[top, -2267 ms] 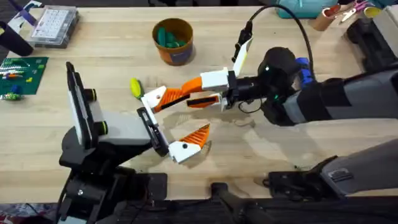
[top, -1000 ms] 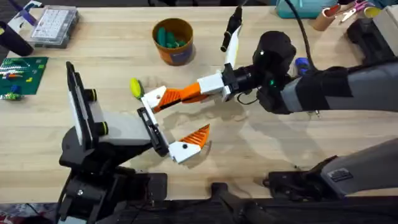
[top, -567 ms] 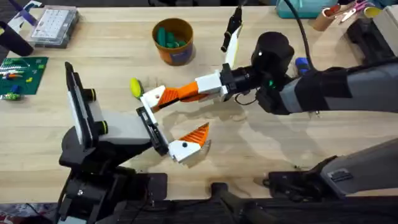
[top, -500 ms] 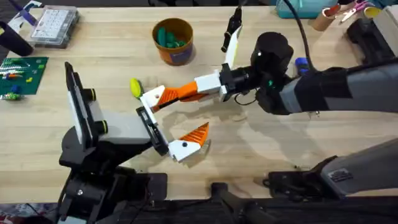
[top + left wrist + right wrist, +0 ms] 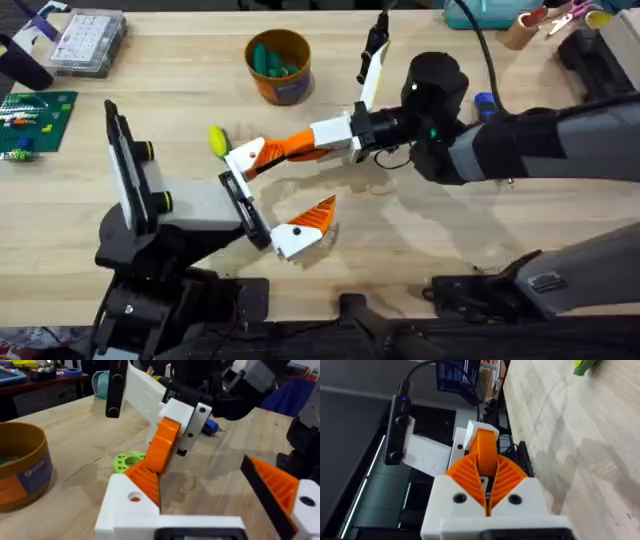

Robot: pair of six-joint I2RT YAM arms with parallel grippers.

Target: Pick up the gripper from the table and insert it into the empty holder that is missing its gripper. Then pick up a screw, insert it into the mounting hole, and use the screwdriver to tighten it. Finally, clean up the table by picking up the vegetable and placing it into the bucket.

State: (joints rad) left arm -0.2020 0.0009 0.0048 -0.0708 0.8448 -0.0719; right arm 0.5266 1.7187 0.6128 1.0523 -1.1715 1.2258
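Orange gripper pinched by right end effector.

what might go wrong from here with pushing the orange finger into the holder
The right gripper grips the gripper by its far end, so it may tilt and jam at the holder. The vegetable lies just beside the holder; a slip could knock it away. The screwdriver sits close behind the right arm.

The screwdriver is mostly hidden behind the right arm, a bit of blue handle showing; the gripper has its far end buried between the clamping orange pads; the vegetable is cut by the frame edge, blurred.
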